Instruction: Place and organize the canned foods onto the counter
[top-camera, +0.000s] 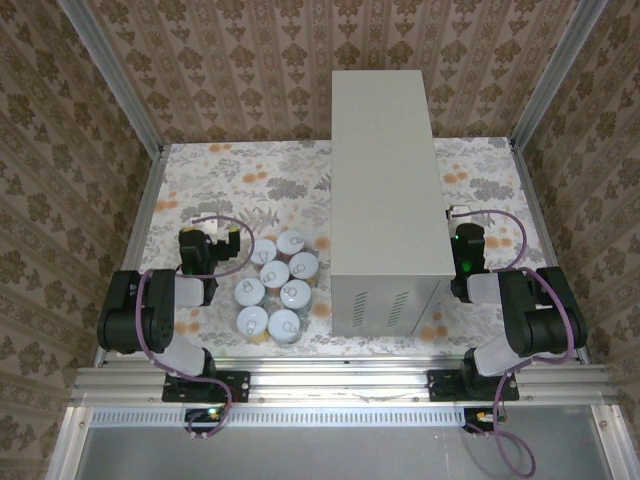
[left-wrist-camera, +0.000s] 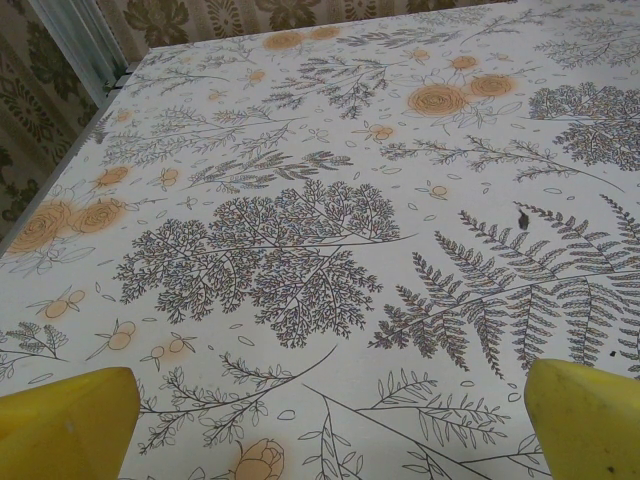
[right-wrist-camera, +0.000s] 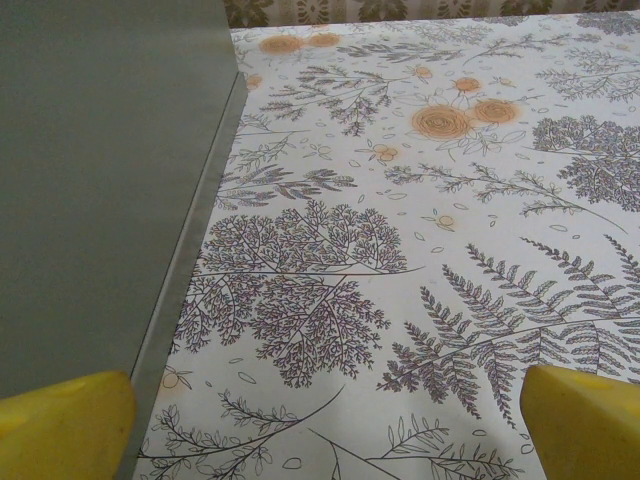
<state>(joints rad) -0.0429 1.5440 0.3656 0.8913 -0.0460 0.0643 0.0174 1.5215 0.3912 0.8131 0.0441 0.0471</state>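
Several canned foods (top-camera: 277, 283) with silvery lids stand upright in a tight cluster on the floral floor, just left of the counter's near end. The counter (top-camera: 385, 180) is a tall grey box with vent slots on its near face and a bare top. My left gripper (top-camera: 208, 230) hovers left of the cluster, a short gap from the nearest tin. In the left wrist view it (left-wrist-camera: 330, 430) is open, its yellow fingertips (left-wrist-camera: 65, 420) wide apart over bare floor. My right gripper (top-camera: 462, 218) sits by the counter's right side. It (right-wrist-camera: 325, 425) is open, with the counter's grey wall (right-wrist-camera: 100, 180) at its left.
Metal frame posts (top-camera: 120, 90) and patterned walls close the floor in on three sides. An aluminium rail (top-camera: 340, 380) runs along the near edge by the arm bases. Floral floor (top-camera: 240, 180) lies behind the tins and to the right of the counter (right-wrist-camera: 450, 200).
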